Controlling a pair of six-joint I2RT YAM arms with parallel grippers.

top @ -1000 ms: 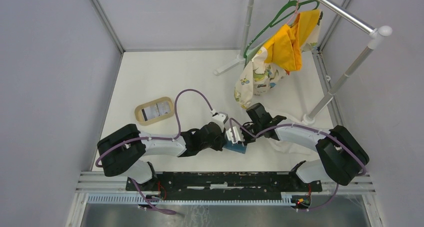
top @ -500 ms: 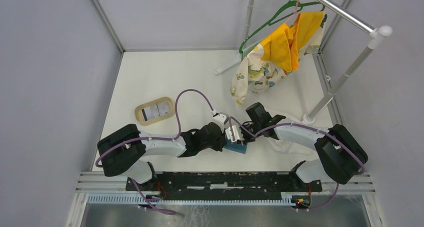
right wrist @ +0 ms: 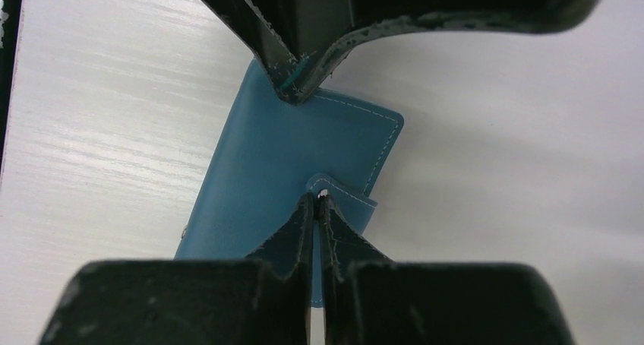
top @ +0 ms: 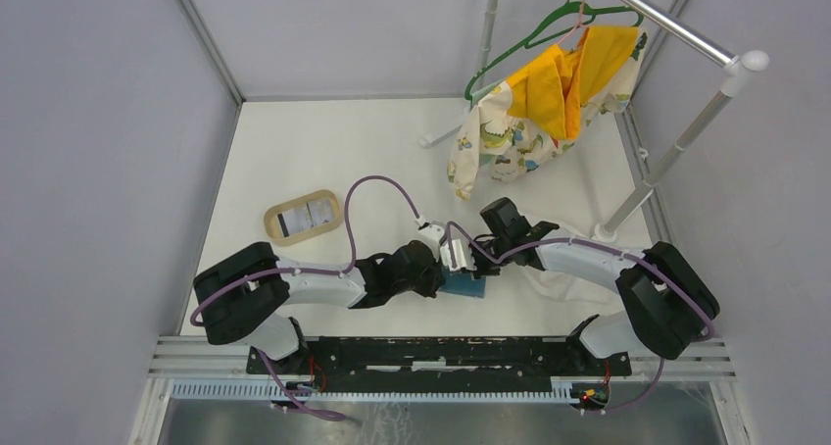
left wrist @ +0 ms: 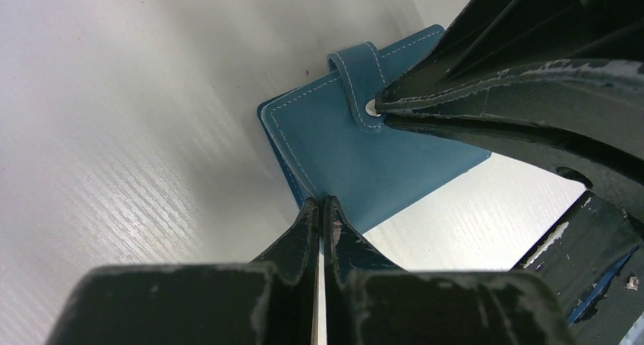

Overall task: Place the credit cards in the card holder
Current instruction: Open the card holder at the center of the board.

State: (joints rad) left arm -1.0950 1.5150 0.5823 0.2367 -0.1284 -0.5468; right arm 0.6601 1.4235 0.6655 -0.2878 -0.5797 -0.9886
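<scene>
The card holder, a blue fold-over wallet, lies flat on the table between my two arms. My right gripper is shut on its snap tab, and a strip of blue shows between the fingers. My left gripper is shut, its tips resting on the opposite edge of the card holder. Each wrist view shows the other gripper's tips touching the wallet. A pale striped credit card lies in the tan oval tray at the left. Any other cards are out of view.
A white cloth lies under my right forearm. A clothes rack stands at the back right, with its foot on the table. A green hanger on it holds yellow and patterned garments. Grey walls enclose the table.
My right gripper shut onto the wallet's snap tab and shifted slightly left. The hanging garments swung to the left. The left arm stayed put.
</scene>
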